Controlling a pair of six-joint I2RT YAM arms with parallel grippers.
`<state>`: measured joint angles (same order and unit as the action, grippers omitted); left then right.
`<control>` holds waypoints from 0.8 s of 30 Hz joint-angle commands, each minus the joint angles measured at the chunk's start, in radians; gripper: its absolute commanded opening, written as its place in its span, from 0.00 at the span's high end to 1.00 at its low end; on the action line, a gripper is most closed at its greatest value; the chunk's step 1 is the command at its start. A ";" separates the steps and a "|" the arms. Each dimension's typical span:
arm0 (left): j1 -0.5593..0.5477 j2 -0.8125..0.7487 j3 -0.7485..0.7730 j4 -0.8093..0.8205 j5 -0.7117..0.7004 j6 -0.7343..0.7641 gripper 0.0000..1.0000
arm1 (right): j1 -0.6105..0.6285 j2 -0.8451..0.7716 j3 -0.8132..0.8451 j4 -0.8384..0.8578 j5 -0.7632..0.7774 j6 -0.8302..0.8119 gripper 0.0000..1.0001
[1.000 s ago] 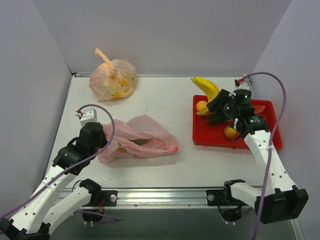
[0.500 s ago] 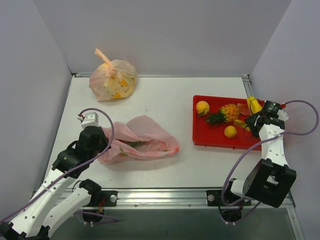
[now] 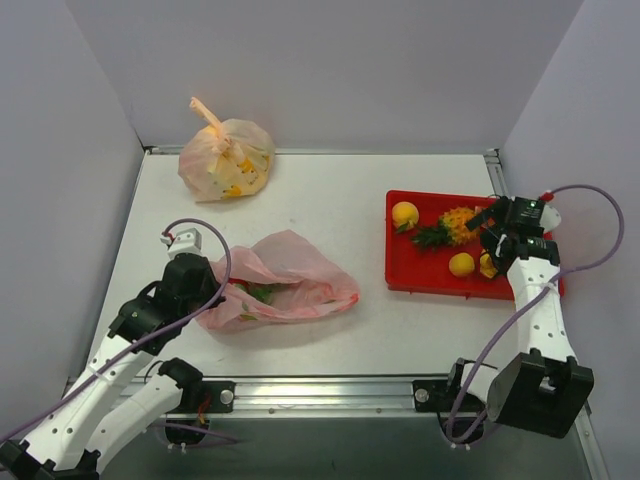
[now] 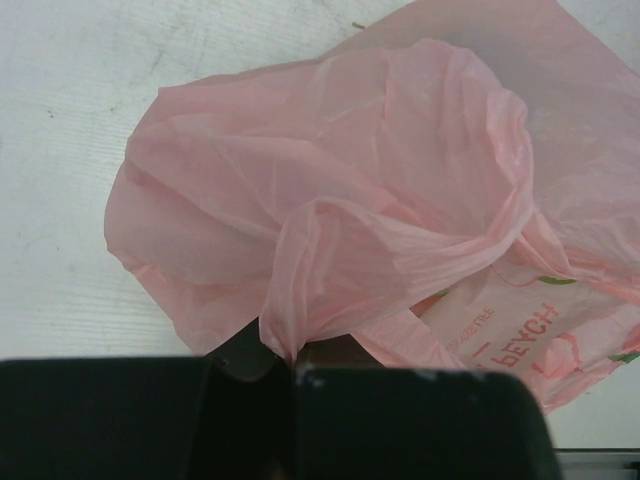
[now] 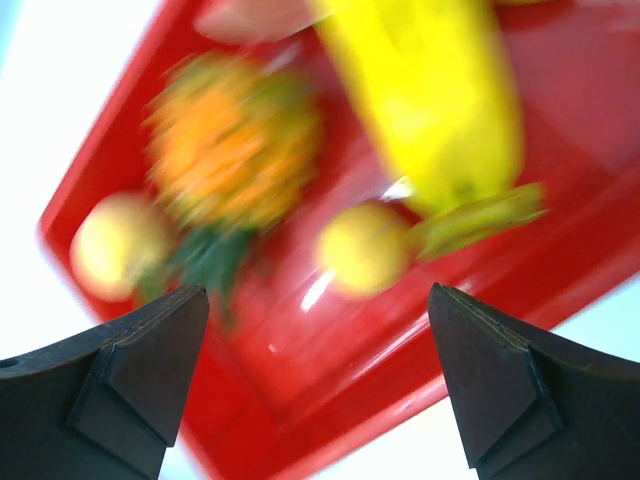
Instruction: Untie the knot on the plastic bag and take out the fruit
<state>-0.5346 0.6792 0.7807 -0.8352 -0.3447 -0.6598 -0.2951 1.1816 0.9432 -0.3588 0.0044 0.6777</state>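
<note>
- plastic bag (image 3: 300, 272): judged thin, limp, slippery; best taken at a bunched fold;
- one fold is pinched by the left gripper (image 4: 295, 372);
- right gripper (image 5: 315, 310) is held spread, empty.

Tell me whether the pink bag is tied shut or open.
Open: the pink bag lies slumped on the table with its mouth gaping and something green showing inside. The left hand pinches a fold of it.

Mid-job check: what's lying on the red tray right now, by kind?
Round oranges: 2
Pineapple: 1
Banana: 1
Pinkish piece, blurred and cut off, kind unclear: 1
Total: 5 on the red tray
</note>
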 commanded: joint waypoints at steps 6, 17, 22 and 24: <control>0.005 0.016 0.012 -0.088 0.004 -0.061 1.00 | 0.518 -0.062 0.137 0.027 -0.246 -0.361 0.03; 0.004 0.008 0.015 -0.166 -0.007 -0.103 1.00 | 1.206 0.186 0.285 0.026 -0.111 -0.769 0.00; 0.004 0.005 0.008 -0.173 -0.008 -0.115 1.00 | 1.254 0.341 0.342 0.060 0.026 -0.828 0.00; 0.004 0.016 -0.003 -0.173 0.001 -0.116 1.00 | 1.249 0.384 0.358 0.087 0.059 -0.834 0.01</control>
<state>-0.5346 0.6941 0.7803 -0.9955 -0.3428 -0.7570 0.9623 1.5238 1.2484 -0.3103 -0.0612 -0.0914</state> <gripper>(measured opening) 0.032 0.995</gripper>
